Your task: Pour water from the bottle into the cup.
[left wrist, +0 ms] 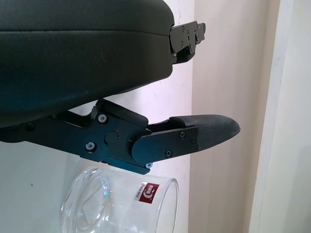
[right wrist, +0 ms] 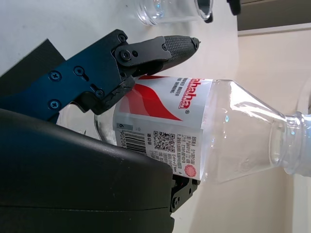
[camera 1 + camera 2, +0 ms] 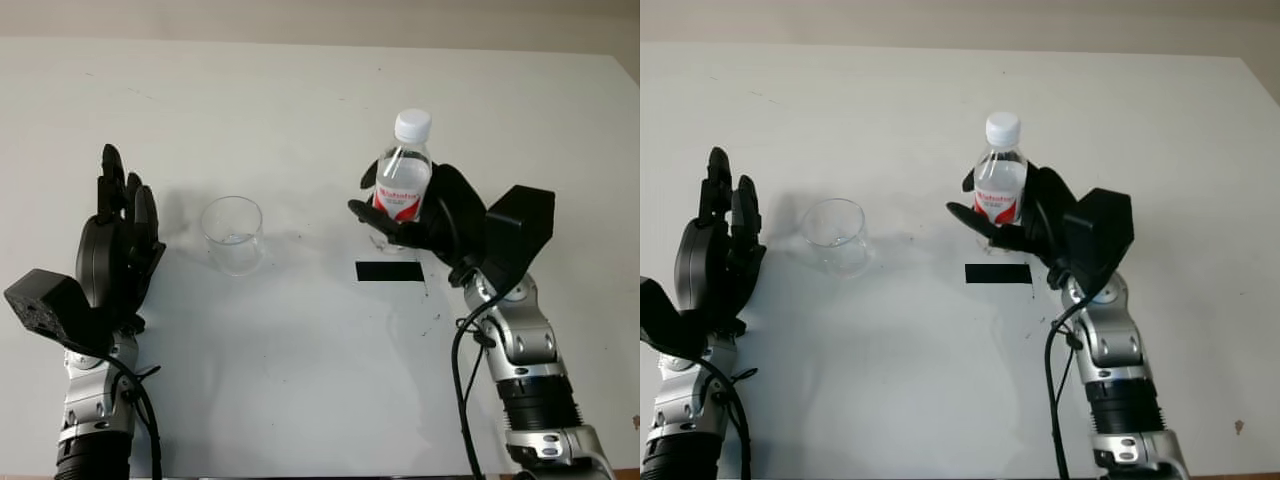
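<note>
Right hand (image 3: 415, 215) fingers sit above upright bottle's (image 3: 403, 178) base.

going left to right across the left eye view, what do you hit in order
Black left hand, open beside the cup → clear plastic cup standing upright on the white table → clear plastic water bottle with white cap and red label → black right hand gripping that bottle.

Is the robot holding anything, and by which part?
Yes: the right hand grips the bottle around its labelled lower body. The left hand, beside the cup, holds nothing.
</note>
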You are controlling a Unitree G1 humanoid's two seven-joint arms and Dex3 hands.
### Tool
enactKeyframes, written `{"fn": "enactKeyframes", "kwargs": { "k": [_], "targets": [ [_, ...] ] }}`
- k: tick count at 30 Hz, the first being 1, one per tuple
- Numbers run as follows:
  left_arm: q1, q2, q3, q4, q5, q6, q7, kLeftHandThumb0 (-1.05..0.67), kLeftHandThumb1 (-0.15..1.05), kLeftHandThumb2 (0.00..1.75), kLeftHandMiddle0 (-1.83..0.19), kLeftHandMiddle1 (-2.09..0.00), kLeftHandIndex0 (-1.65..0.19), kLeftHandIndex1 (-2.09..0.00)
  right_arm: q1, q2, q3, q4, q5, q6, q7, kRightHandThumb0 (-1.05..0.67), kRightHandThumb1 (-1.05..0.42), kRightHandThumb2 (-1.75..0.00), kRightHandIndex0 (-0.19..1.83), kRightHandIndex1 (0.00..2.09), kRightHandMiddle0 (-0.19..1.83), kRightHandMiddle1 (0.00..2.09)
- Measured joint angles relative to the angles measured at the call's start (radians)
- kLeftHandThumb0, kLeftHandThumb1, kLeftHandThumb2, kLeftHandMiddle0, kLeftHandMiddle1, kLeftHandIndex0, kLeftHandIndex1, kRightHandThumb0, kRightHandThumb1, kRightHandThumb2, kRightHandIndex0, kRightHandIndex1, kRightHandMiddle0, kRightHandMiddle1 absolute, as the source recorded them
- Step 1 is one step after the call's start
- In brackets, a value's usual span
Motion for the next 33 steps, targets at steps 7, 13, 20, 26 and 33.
{"fn": "enactKeyframes", "kwargs": {
  "k": [7,13,20,26,33],
  "targets": [
    [-0.001,0.009,0.016,0.009,-0.015,-0.003,-0.016,-0.75,1.05,0.53,0.19,0.00,0.19,0.00,0.045,0.034,0.001,-0.015,0.000,0.040,-0.024,-0.45,-1.05,-0.49,1.23,2.09,0.76,2.09],
    [-0.002,0.010,0.018,0.010,-0.016,-0.005,-0.021,-0.74,1.05,0.53,0.19,-0.01,0.19,0.00,0.048,0.038,0.000,-0.014,-0.009,0.042,-0.030,-0.47,-1.05,-0.50,1.15,2.09,0.68,2.09],
    [-0.002,0.010,0.025,0.010,-0.018,-0.007,-0.022,-0.74,1.05,0.52,0.19,-0.02,0.19,0.00,0.059,0.038,0.003,-0.003,-0.037,-0.003,-0.030,-0.47,-1.05,-0.50,1.11,2.09,0.65,2.09],
    [-0.002,0.010,0.028,0.010,-0.019,-0.007,-0.031,-0.73,1.05,0.54,0.19,0.00,0.19,0.00,0.066,0.040,0.010,0.059,-0.068,-0.125,-0.040,-0.49,-1.05,-0.51,1.14,2.09,0.70,2.09],
    [-0.002,0.013,0.030,0.010,-0.018,-0.008,-0.038,-0.74,1.05,0.53,0.19,0.00,0.19,0.00,0.068,0.041,-0.002,0.094,-0.046,-0.152,-0.016,-0.54,-1.05,-0.41,1.05,2.09,0.69,2.09]
  ]
}}
